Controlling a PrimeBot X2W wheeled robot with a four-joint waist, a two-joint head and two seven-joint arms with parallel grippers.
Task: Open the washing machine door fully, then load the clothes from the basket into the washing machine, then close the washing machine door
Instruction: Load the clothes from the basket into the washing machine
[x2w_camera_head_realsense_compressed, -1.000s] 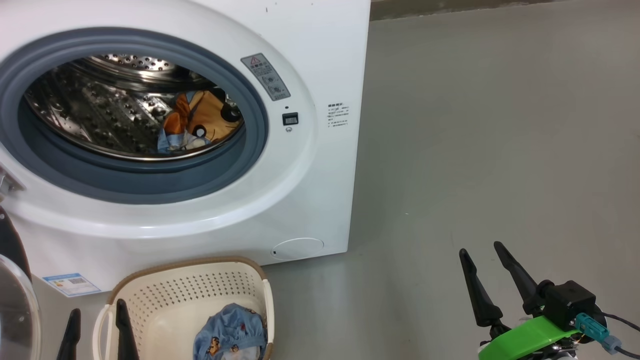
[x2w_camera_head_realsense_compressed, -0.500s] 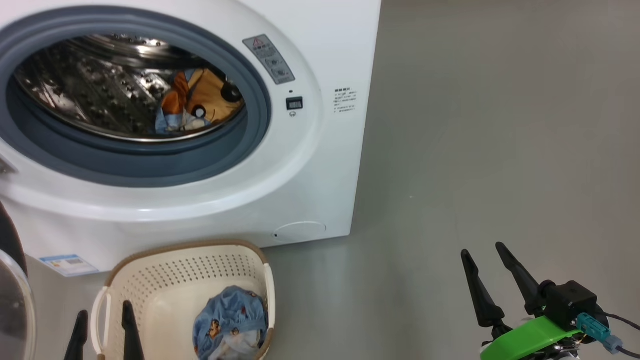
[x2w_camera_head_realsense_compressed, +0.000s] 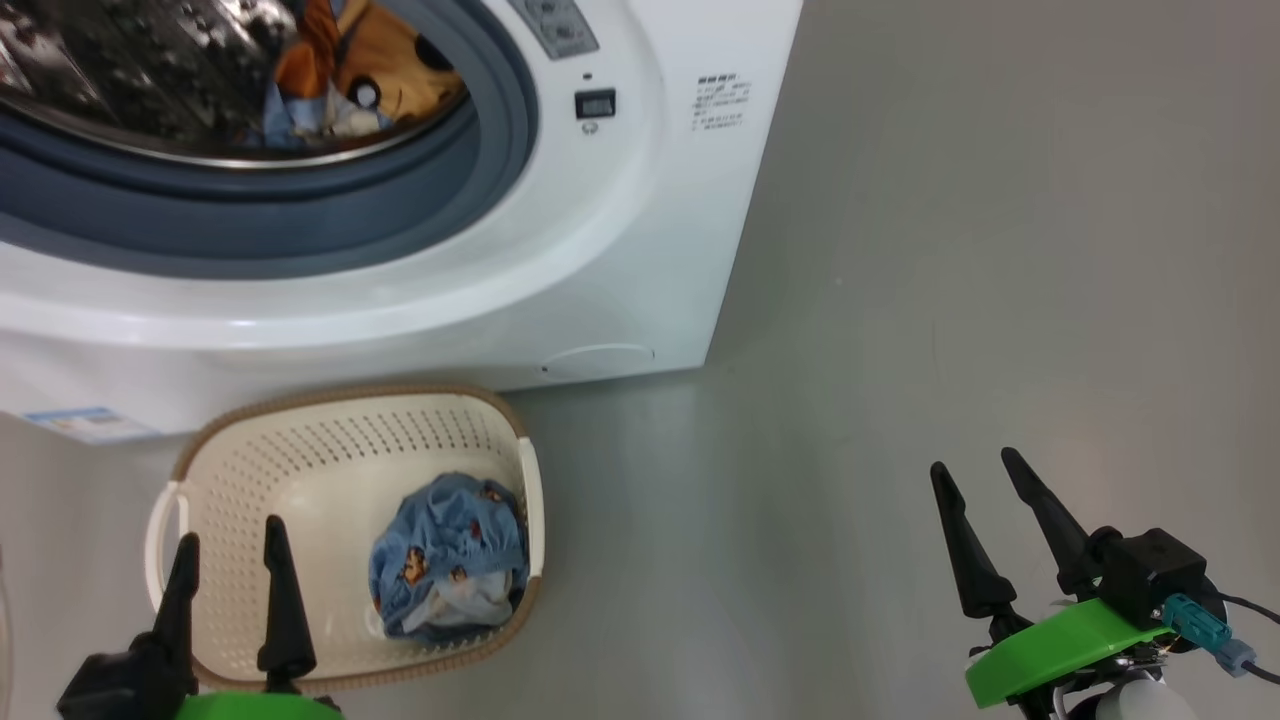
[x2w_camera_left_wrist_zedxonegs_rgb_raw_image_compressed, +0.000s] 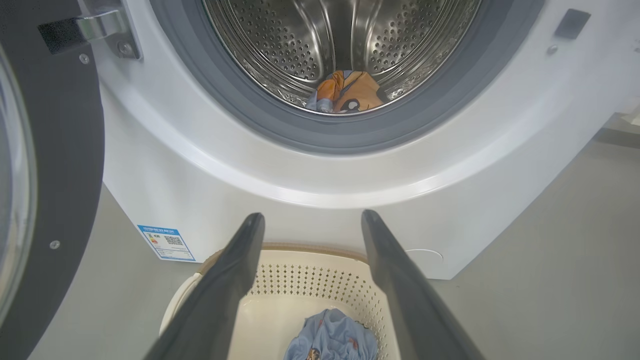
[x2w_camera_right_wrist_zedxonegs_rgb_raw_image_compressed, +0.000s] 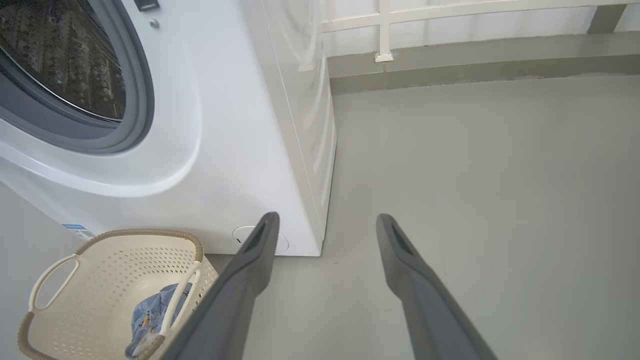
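1. The left gripper (x2w_camera_head_realsense_compressed: 230, 531) rises from the lower left of the head view. Its two dark fingers point up and stand spread apart with nothing between them.
2. Its fingertips hang over the near left part of the basket (x2w_camera_head_realsense_compressed: 300, 440). In the left wrist view the fingers frame the basket's far rim and aim at the white front of the washing machine (x2w_camera_head_realsense_compressed: 620, 250), below its opening.
3. The right gripper (x2w_camera_head_realsense_compressed: 972, 461) sits at the lower right of the head view over bare floor (x2w_camera_head_realsense_compressed: 950, 250), well apart from both machine and basket. Its fingers lean slightly left, spread wide and empty.
4. A green bracket (x2w_camera_head_realsense_compressed: 1060, 645) wraps the right wrist, with a black block and a teal plug beside it.
5. The door (x2w_camera_left_wrist_zedxonegs_rgb_raw_image_compressed: 60, 150) stands open, swung out to the machine's left. The left wrist view shows its dark inner face, the edge of its glass and the metal hinge.
6. An orange garment (x2w_camera_head_realsense_compressed: 370, 70) lies low in the steel drum (x2w_camera_left_wrist_zedxonegs_rgb_raw_image_compressed: 300, 40), just behind the blue-grey rubber ring (x2w_camera_head_realsense_compressed: 300, 220).
7. The basket stands on the floor just in front of the machine, under the opening. A blue garment (x2w_camera_head_realsense_compressed: 450, 560) with small bear prints is bunched in its right half.
8. A blue sticker (x2w_camera_head_realsense_compressed: 80, 425) and a round hatch (x2w_camera_head_realsense_compressed: 598, 360) mark the machine's lower front.
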